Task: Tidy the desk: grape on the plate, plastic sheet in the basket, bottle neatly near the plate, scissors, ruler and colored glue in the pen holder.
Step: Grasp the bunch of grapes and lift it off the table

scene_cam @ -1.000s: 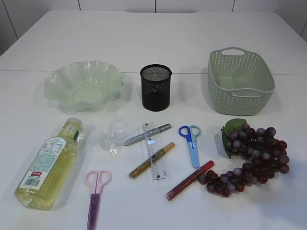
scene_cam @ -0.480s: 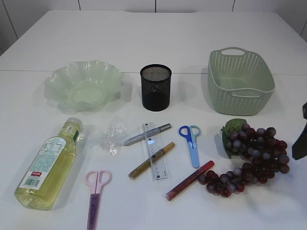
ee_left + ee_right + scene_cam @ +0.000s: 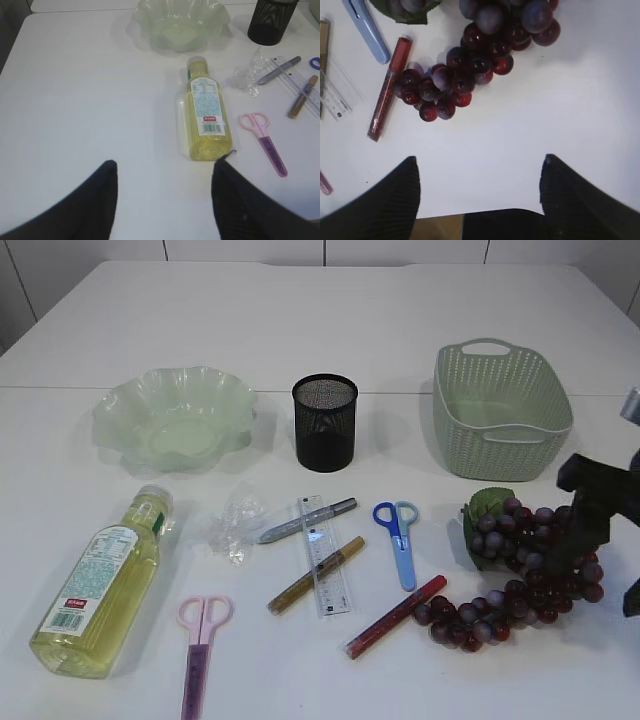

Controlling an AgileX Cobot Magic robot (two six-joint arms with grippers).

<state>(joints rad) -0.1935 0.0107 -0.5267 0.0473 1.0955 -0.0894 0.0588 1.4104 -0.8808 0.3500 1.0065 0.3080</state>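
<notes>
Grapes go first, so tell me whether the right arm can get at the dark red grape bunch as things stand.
Probably yes. The right gripper, jaws open and empty, hangs at the dark red grape bunch, which lies uncovered on the white table; only the red glitter glue tube lies beside it.

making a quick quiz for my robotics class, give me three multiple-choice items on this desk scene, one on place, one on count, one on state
1. What lies directly between the blue scissors and the grapes?
A. the bottle
B. the red glue pen
C. the basket

2. How many pairs of scissors are on the table?
A. one
B. two
C. three

3. What state is the pen holder in?
A. tipped over
B. upright, nothing sticking out of it
C. upright with the ruler in it

Answers:
1. B, the red glue pen lies slanted in the gap between them.
2. B, one blue pair and one pink pair.
3. B, it stands upright while the ruler lies on the table.
</notes>
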